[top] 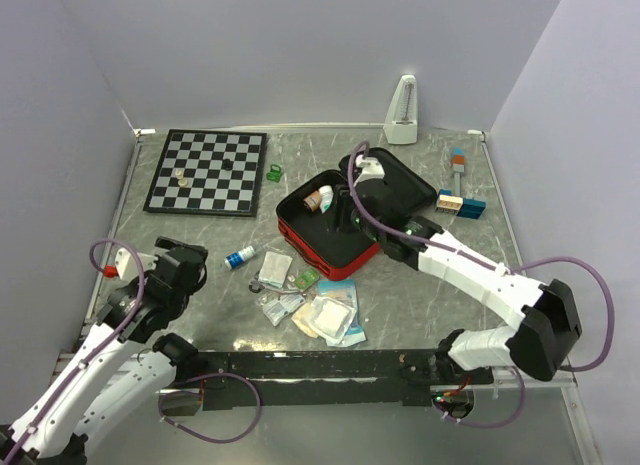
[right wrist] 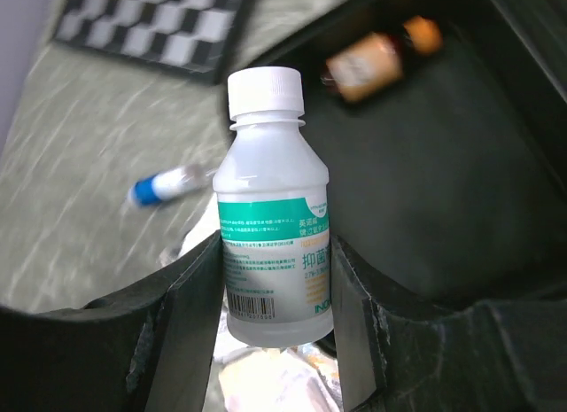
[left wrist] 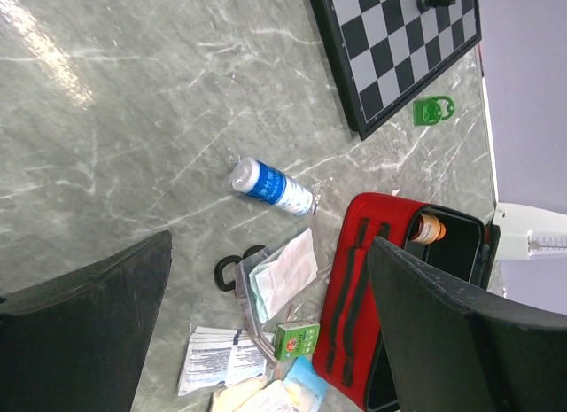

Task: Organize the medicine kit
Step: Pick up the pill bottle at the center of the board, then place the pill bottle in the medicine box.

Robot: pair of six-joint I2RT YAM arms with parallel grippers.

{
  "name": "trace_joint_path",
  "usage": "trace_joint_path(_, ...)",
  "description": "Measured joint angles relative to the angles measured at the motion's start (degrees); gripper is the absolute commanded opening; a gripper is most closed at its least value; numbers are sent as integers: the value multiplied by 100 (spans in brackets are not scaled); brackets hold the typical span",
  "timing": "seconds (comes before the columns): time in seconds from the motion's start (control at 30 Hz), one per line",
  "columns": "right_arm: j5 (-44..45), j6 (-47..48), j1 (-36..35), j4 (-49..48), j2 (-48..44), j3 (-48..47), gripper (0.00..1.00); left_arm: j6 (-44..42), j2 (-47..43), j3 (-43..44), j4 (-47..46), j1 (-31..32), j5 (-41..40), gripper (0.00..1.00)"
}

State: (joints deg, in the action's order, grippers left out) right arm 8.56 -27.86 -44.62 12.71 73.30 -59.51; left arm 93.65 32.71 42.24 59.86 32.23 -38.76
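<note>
At the near left edge of the bench, the left end effector hovers with its jaws spread wide and nothing between them; its wrist view looks down past both fingers onto the marble and the things lying on it.

Just beyond it lies a loose heap of sachets and flat packets, with a small green box at its far edge and a black ring beside it. A blue-and-white bottle lies on its side a little to the left, apart from the heap.

Past the heap sits the medicine kit, near the middle of the bench, open, its red shell framing black lining. A brown bottle with an orange cap lies inside it.

The right end effector reaches over the open kit, its fingers closed halfway around a white plastic bottle with a teal label, gripped low on the body with the cap pointing away from the wrist.

Farther back on the left lies a chessboard, with a small green object just off its right edge. Blue and orange blocks sit to the far right, and a white metronome stands against the back wall.
</note>
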Motion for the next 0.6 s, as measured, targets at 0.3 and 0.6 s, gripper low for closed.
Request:
trace_joint_path(0.3, 33, -1370, 772, 330, 1333, -256, 28, -120, 455, -238, -501, 0, 238, 97)
trace_joint_path(0.6, -133, -2190, 1261, 549, 2743, -857, 34, -151, 852, -498, -942, 0, 492, 96)
